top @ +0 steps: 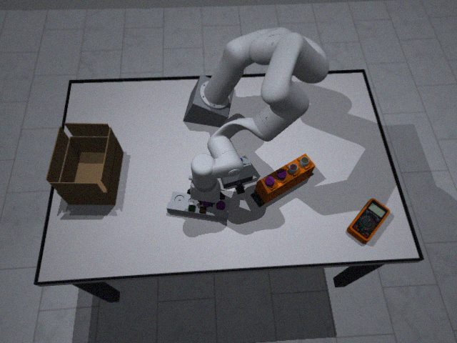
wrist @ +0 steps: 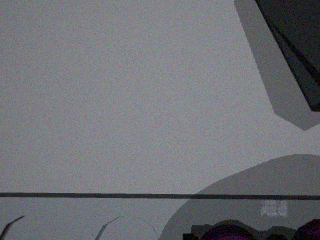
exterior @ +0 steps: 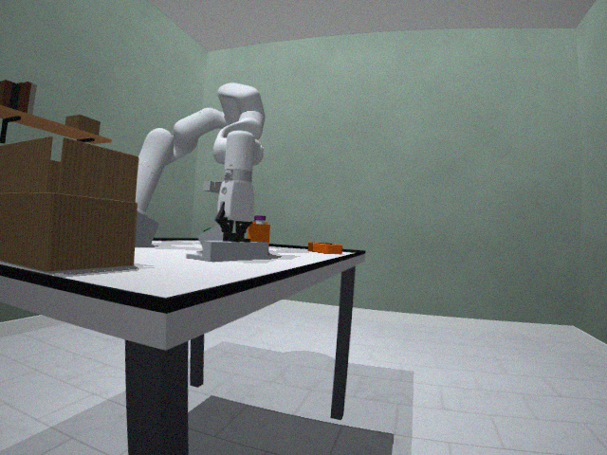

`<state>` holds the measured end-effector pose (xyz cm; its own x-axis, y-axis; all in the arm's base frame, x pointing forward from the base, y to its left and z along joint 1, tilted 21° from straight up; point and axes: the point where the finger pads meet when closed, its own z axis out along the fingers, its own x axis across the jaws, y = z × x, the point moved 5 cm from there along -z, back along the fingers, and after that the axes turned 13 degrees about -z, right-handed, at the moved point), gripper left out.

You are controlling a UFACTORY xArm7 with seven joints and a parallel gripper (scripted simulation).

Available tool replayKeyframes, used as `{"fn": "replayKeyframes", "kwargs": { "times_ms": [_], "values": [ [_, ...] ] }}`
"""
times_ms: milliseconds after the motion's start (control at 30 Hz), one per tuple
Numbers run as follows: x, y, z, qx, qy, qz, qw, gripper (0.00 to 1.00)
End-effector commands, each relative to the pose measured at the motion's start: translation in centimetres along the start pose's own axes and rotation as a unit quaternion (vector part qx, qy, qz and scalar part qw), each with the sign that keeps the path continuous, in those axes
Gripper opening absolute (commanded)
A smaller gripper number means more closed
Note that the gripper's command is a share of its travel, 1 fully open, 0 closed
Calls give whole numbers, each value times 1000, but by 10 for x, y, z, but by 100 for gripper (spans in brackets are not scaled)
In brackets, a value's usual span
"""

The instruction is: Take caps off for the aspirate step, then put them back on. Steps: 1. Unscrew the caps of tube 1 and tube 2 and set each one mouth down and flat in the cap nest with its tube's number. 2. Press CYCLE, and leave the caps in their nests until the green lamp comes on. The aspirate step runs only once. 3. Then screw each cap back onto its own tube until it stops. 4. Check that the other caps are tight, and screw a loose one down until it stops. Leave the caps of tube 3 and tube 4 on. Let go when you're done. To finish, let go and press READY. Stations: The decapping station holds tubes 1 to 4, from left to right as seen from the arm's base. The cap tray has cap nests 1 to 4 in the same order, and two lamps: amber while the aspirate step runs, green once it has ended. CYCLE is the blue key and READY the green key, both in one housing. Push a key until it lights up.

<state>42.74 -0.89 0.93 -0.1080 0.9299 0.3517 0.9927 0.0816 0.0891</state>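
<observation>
The grey cap tray [top: 177,206] [exterior: 229,250] [wrist: 75,215] lies at the table's middle front. My gripper [top: 205,203] [exterior: 234,233] is down on it, shut on a purple cap [top: 206,204] [wrist: 226,232] at the second nest from the tray's right end. Another purple cap [top: 221,205] [wrist: 309,230] sits in the rightmost nest. Whether the held cap touches its nest is hidden. The orange decapping station [top: 284,184] [exterior: 258,231] stands to the right; its two right tubes [top: 304,161] [top: 292,168] are open, its two left tubes [top: 269,181] [top: 281,174] carry purple caps.
The key housing [top: 241,172] [wrist: 300,45] lies behind the tray, mostly under the arm. Two dark lamps [top: 191,208] sit on the tray's front. An open cardboard box [top: 86,162] [exterior: 64,210] stands at the left. An orange multimeter [top: 368,220] [exterior: 324,247] lies at the right.
</observation>
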Motion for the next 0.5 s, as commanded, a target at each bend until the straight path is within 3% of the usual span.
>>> {"fn": "replayKeyframes", "kwargs": {
  "times_ms": [0,467],
  "values": [
    [-1,1,-2,-2,-1,0,1000,0],
    [-1,1,5,-2,-1,0,1000,0]
  ]
}}
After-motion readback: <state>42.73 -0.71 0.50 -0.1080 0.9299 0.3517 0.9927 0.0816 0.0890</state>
